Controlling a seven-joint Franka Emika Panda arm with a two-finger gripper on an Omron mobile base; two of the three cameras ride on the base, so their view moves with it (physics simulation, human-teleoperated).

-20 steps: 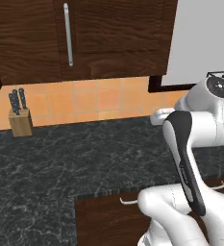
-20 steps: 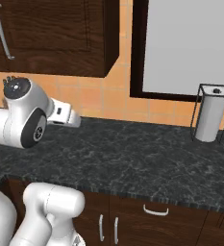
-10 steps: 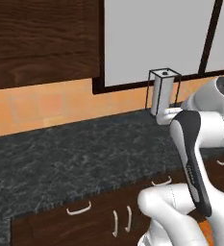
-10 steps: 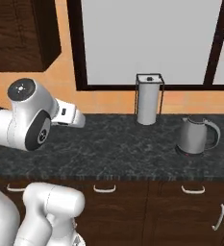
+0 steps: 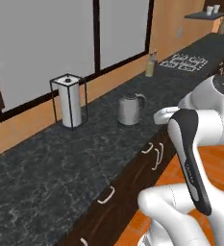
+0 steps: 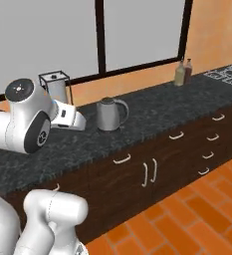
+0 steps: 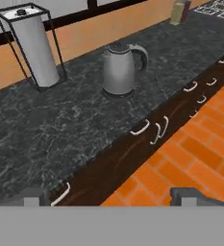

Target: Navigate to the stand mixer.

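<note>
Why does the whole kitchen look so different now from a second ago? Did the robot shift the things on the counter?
No, the base drove and turned, carrying the cameras along the counter. The wooden knife block and dark cabinets slid out of view; the white paper towel roll in its black wire stand, the silver kettle with handle and two bottles by the wall came in. Nothing was grasped. The arm kept its folded pose over the dark speckled counter.

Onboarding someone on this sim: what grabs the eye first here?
The silver kettle stands mid-counter on the dark speckled counter. Beside it, near the window, a paper towel roll sits in a black wire holder. Two bottles stand farther along the counter by the orange wall.
</note>
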